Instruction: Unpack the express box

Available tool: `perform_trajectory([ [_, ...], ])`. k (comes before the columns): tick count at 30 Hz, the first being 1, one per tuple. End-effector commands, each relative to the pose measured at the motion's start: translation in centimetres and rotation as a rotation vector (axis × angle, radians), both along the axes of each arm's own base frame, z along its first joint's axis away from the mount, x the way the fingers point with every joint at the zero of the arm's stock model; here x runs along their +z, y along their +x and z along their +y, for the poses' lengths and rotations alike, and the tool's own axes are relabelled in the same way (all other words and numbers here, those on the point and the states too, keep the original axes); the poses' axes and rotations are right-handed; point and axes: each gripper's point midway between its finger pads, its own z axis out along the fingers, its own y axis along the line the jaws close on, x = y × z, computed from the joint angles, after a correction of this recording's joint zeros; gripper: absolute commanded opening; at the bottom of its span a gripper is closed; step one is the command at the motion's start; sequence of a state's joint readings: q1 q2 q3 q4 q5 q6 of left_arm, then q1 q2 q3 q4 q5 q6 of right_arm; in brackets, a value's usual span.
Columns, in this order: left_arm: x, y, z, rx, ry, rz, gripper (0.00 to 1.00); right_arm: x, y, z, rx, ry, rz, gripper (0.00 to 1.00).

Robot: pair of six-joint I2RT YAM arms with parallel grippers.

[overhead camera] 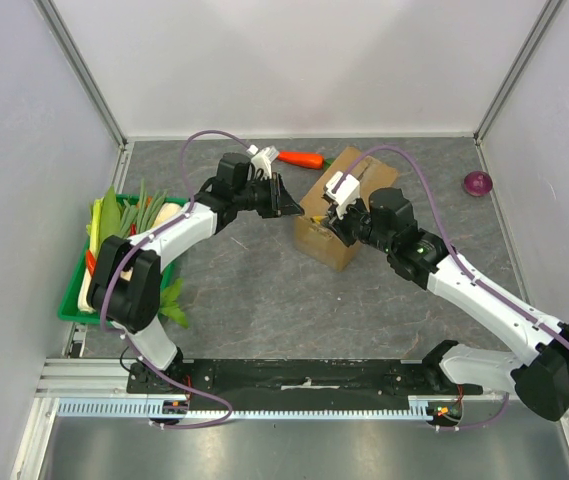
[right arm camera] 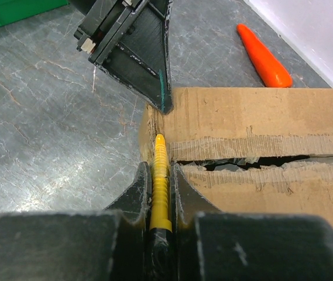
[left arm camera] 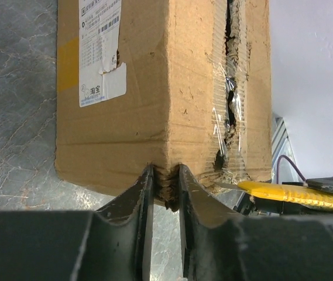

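Observation:
The express box (overhead camera: 322, 243), brown cardboard with a white label (left arm camera: 99, 52), stands mid-table. Its taped top seam (right arm camera: 260, 161) is torn open along its length. My left gripper (overhead camera: 289, 205) is at the box's left end, and in the left wrist view its fingers (left arm camera: 165, 170) are pinched on a corner edge of the box (left arm camera: 148, 88). My right gripper (overhead camera: 336, 215) hovers over the same end, shut on a yellow utility knife (right arm camera: 160, 175). The knife's tip rests at the end of the seam, on the box (right arm camera: 260, 117). The knife (left arm camera: 283, 192) also shows in the left wrist view.
A green tray (overhead camera: 74, 290) of vegetables sits at the left edge. An orange carrot (overhead camera: 301, 158) lies behind the box near the back wall. A red onion (overhead camera: 477, 183) sits at the back right. White walls enclose the table.

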State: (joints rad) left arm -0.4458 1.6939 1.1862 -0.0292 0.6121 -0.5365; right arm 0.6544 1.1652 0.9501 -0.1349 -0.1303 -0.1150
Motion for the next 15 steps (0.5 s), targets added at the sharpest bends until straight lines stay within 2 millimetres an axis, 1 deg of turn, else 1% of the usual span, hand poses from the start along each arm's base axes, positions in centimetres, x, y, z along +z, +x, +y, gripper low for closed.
perform_trajectory([
  [1,-2.1,-0.1,0.3,-0.022,0.071,0.019,0.16,-0.2,-0.2,-0.2,-0.008,-0.004,0.036,0.00],
  [3,-2.1,-0.1,0.3,-0.021,0.069,0.025,0.08,-0.2,-0.3,-0.1,-0.011,-0.007,0.059,0.00],
  [4,-2.0,-0.1,0.3,-0.021,0.068,0.022,0.02,-0.1,-0.3,-0.1,-0.017,0.000,0.073,0.00],
  [5,-2.0,-0.1,0.3,-0.020,0.067,0.023,0.02,-0.4,-0.5,-0.1,-0.016,-0.005,0.094,0.00],
  [7,-1.9,0.1,0.2,-0.013,0.066,0.020,0.02,-0.1,-0.4,0.0,-0.029,0.006,0.107,0.00],
  [8,-1.8,0.2,0.3,-0.008,0.066,0.016,0.02,-0.3,-0.6,-0.2,-0.035,-0.002,0.125,0.00],
  [10,-1.5,0.3,0.4,0.006,0.064,0.003,0.02,-0.1,-0.6,-0.2,-0.044,-0.003,0.138,0.00],
  [11,-1.4,0.4,0.3,0.010,0.065,-0.007,0.02,-0.5,-0.9,-0.4,-0.044,-0.015,0.159,0.00],
  [12,-1.4,0.5,0.4,0.024,0.070,-0.009,0.02,-0.3,-0.9,-0.3,-0.045,-0.015,0.166,0.00],
  [15,-1.2,0.6,0.3,0.037,0.072,-0.023,0.02,-0.7,-1.4,-0.7,-0.049,-0.025,0.195,0.00],
])
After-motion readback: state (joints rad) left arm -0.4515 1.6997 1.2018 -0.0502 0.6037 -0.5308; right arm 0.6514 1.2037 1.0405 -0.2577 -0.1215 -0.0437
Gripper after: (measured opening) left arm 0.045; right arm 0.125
